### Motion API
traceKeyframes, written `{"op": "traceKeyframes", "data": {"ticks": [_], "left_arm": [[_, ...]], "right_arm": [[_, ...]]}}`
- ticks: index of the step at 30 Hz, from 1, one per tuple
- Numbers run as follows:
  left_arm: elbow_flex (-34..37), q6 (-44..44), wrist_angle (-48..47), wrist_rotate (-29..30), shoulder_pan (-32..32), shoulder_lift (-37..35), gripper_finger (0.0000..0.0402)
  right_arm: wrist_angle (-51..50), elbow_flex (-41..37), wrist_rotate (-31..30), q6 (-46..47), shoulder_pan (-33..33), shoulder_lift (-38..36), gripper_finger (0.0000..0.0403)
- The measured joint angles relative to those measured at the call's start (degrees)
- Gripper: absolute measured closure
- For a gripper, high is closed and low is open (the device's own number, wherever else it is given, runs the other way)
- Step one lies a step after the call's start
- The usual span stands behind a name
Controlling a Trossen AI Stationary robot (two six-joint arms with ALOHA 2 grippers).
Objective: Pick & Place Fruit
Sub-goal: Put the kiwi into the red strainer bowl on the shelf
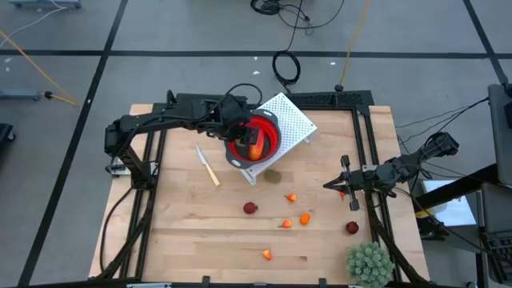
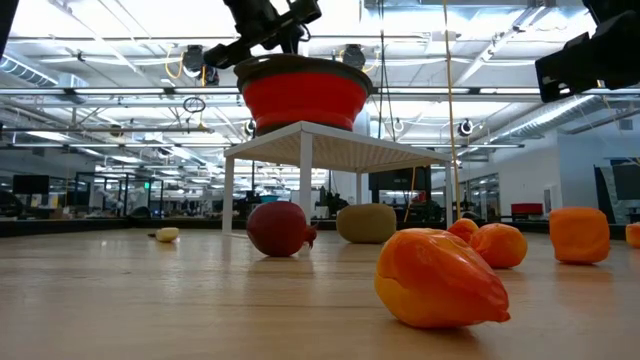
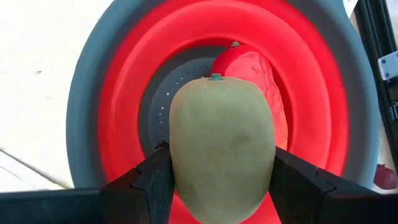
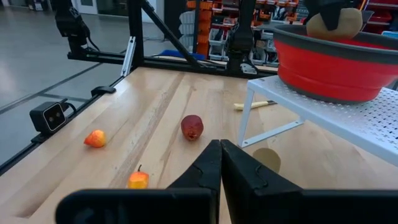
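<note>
A red bowl with a grey rim stands on a white perforated stand at the table's far middle. My left gripper hangs over it, shut on an olive-brown oval fruit. A red-orange fruit lies inside the bowl. Loose on the table are dark red balls, several orange bits and another olive oval beside the stand. My right gripper waits shut at the table's right side, touching nothing. My left gripper pinches the olive oval by its two long sides between its two fingers. The fingers slant down from above, over the table's far middle. The fruit is held over the bowl's inside, its green stem end pointing away from the gripper.
A cream-handled knife lies left of the stand. A spiky green plant ball sits at the near right corner. Black frame rails run along the table's left and right edges. Bare wood lies at the near left.
</note>
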State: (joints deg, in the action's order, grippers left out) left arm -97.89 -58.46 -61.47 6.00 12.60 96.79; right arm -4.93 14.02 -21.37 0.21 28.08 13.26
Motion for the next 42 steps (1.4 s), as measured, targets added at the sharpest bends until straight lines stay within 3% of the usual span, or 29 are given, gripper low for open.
{"op": "traceKeyframes", "data": {"ticks": [30,42], "left_arm": [[0.81,9.80,1.90,-0.11,0.00,-0.02,0.0187],[0.81,11.50,1.84,-0.11,0.00,-0.02,0.0110]], "right_arm": [[0.44,0.00,0.02,0.02,-0.02,0.01,0.0399],[0.44,0.00,0.20,0.83,-0.02,0.01,0.0399]]}}
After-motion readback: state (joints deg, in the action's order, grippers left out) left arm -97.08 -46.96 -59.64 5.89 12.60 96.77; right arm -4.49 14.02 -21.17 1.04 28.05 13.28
